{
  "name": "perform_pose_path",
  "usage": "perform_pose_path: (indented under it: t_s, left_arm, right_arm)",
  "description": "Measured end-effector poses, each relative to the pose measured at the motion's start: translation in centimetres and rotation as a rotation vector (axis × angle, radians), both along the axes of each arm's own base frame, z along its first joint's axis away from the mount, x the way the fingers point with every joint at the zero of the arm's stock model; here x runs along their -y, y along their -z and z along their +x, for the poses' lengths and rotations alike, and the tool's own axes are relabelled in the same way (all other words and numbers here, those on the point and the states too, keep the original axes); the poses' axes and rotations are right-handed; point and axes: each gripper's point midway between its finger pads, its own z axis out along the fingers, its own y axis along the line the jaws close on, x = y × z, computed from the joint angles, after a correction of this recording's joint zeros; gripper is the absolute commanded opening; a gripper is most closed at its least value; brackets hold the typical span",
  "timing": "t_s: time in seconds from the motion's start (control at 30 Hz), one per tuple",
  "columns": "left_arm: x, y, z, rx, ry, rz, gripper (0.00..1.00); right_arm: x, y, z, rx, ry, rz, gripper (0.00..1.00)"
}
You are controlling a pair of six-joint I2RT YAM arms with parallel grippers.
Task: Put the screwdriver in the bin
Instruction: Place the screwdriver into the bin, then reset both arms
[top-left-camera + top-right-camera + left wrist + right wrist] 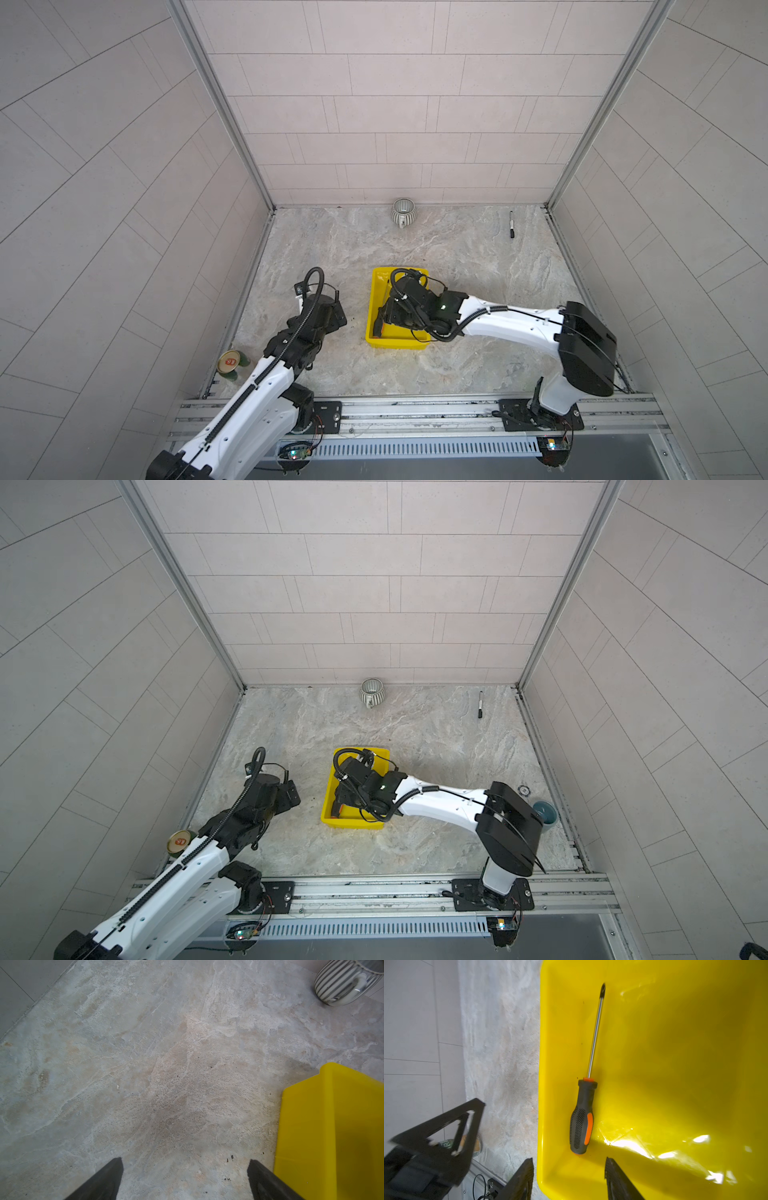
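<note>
Right jaws apart; one screwdriver (583, 1118) lies in one bin (675, 1059).

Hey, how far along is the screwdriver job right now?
Done: the black-and-orange-handled silver-shaft screwdriver lies flat inside the shallow yellow plastic bin, beside one wall. In hand: nothing; the right gripper hangs over it, fingers apart and touching nothing. Left: probably only pulling that arm clear.

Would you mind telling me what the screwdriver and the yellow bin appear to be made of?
The screwdriver: shaft looks like polished metal, mirror-bright; handle seems rubbery plastic, matte black with dimpled grip and orange inserts. The bin looks like glossy moulded plastic, given its sharp glare.
</note>
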Motion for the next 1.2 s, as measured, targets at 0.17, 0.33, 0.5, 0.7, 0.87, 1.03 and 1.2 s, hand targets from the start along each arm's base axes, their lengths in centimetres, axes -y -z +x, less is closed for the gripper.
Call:
perform_pose_path:
  t_s: [0.17,0.33,0.5,0.7,0.87,1.03,1.2]
  left_arm:
    - [0.1,0.3,0.0,-0.014,0.004,0.001,1.00]
    - [0.2,0.8,0.0,-0.034,0.008,0.004,1.00]
    - [0.3,1.1,0.0,-0.046,0.011,0.006,1.00]
    - [0.3,1.2,0.0,-0.050,0.012,0.006,1.00]
    - [0.3,1.2,0.0,-0.050,0.011,0.007,1.00]
    - [0.3,1.3,0.0,-0.057,0.011,0.009,1.00]
    - [0.3,1.4,0.0,-0.060,0.012,0.010,1.00]
  right_arm:
    - [6.4,-6.9,-0.4,0.262,0.034,-0.019,0.64]
    - [15.3,-6.3,-2.0,0.437,0.121,-0.155,0.78]
    - [21.4,-3.9,-3.4,0.523,0.167,-0.299,0.99]
    - [25.3,-6.2,-3.1,0.659,0.215,-0.429,0.99]
    - [28.2,-8.2,-0.6,0.682,0.283,-0.627,1.00]
    - [33.4,-8.6,4.9,0.607,0.446,-0.771,1.00]
    - [38.3,-2.4,9.0,0.524,0.549,-0.891,0.96]
